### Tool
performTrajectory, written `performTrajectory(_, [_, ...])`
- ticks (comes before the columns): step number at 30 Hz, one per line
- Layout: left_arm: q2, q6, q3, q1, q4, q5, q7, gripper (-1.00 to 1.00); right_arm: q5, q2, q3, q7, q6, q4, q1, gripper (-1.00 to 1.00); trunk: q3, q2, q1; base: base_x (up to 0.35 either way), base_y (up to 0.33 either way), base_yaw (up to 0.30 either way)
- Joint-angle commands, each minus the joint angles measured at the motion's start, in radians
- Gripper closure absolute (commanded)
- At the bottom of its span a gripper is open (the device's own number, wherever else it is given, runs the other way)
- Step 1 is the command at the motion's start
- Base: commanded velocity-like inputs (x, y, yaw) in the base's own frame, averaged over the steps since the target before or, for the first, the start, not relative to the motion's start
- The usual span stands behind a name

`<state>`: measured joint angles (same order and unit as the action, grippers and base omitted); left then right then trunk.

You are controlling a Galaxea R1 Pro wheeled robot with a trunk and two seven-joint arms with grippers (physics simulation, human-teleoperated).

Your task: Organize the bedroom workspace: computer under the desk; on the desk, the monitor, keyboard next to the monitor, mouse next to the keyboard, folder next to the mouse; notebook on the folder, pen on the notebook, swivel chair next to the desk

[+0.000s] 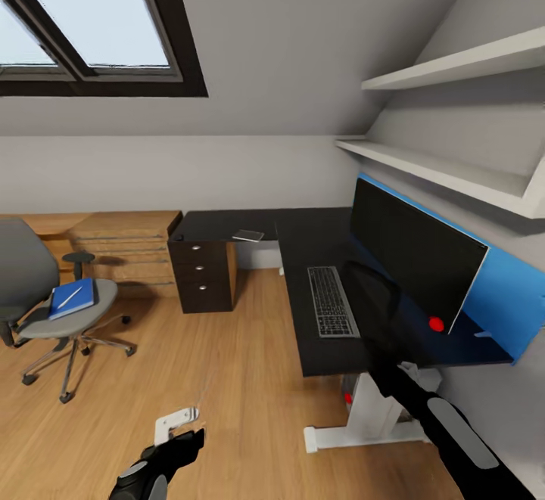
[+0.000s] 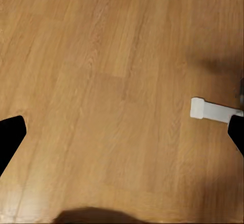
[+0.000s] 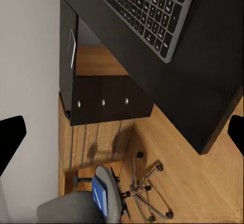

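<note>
Sitting on the grey seat of the swivel chair, at about nine o'clock in the head view, the blue folder lies flat with the thin white pen resting across it; chair and folder also show in the right wrist view, well apart from the desk. The monitor stands upright along the desk's far edge at about three o'clock, and the keyboard lies flat just beside it, toward the room. I judge the folder light, thin and stiff, with a smooth cover likely to slip; a pinch on an edge overhanging the seat looks the sensible hold, since a flat top gives little purchase. The pen is light and round, so it may roll off if the folder tilts, and would best be lifted separately at its middle. The left claw hangs over bare floor at six o'clock, its fingers spread and holding nothing. The right claw hovers above the desk's edge, likewise spread and empty.
</note>
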<state>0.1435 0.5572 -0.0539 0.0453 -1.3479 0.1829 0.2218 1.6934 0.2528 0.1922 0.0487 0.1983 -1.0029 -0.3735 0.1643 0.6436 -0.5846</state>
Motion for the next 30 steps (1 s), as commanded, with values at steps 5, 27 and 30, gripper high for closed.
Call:
performTrajectory(5, [-0.031,0.0,-0.053,0.001,0.094,0.01,0.003,-1.0,0.006,0.002,0.043,0.004,-0.011,0.014,-0.001,-1.0,0.002,0.002,0.0,-0.334,0.0,0.0])
performTrajectory(27, [-0.099,-0.346,-0.066,-0.001,0.521,0.002,0.0,-1.0,-0.561,-0.073,0.259,0.0,-0.265,0.431,0.001,-1.0,0.002,0.002,0.0,-0.28,0.0,0.0])
performTrajectory(30, [-0.098,-0.397,-0.063,-0.001,0.555,0.001,0.0,-1.0,-0.636,-0.1,0.276,-0.004,-0.364,0.515,0.001,-1.0,0.002,0.002,0.0,-0.037,0.0,0.0])
